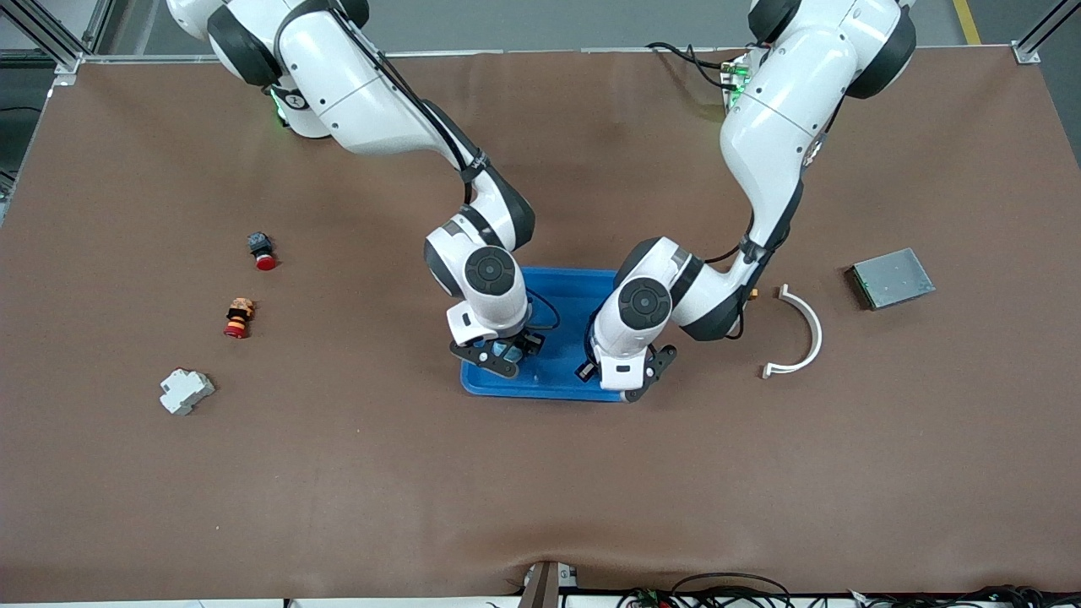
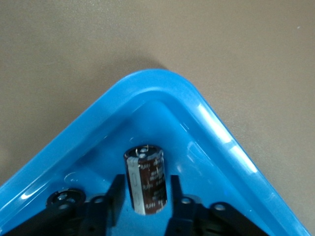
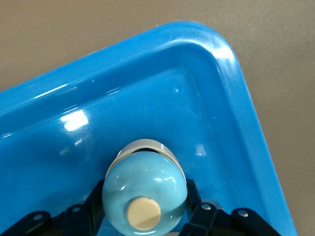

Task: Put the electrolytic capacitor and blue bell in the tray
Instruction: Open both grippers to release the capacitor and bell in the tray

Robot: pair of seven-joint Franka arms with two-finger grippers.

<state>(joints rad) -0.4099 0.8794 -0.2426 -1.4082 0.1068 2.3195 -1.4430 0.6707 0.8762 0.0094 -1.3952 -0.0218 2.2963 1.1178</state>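
Note:
The bright-blue tray (image 1: 564,336) lies mid-table. My left gripper (image 1: 629,371) hangs low over the tray corner that is nearest the front camera, toward the left arm's end. In the left wrist view its fingers (image 2: 146,181) stand open on either side of the dark electrolytic capacitor (image 2: 146,179), with a thin gap on each side; the capacitor rests in the tray's corner (image 2: 162,81). My right gripper (image 1: 505,350) is over the tray's other near corner. Its fingers (image 3: 145,189) hug the light-blue bell (image 3: 147,177) just above the tray floor (image 3: 197,34).
A white curved strip (image 1: 798,333) and a grey metal box (image 1: 891,277) lie toward the left arm's end. A red-capped button (image 1: 262,251), a small red-orange part (image 1: 238,318) and a white block (image 1: 186,391) lie toward the right arm's end.

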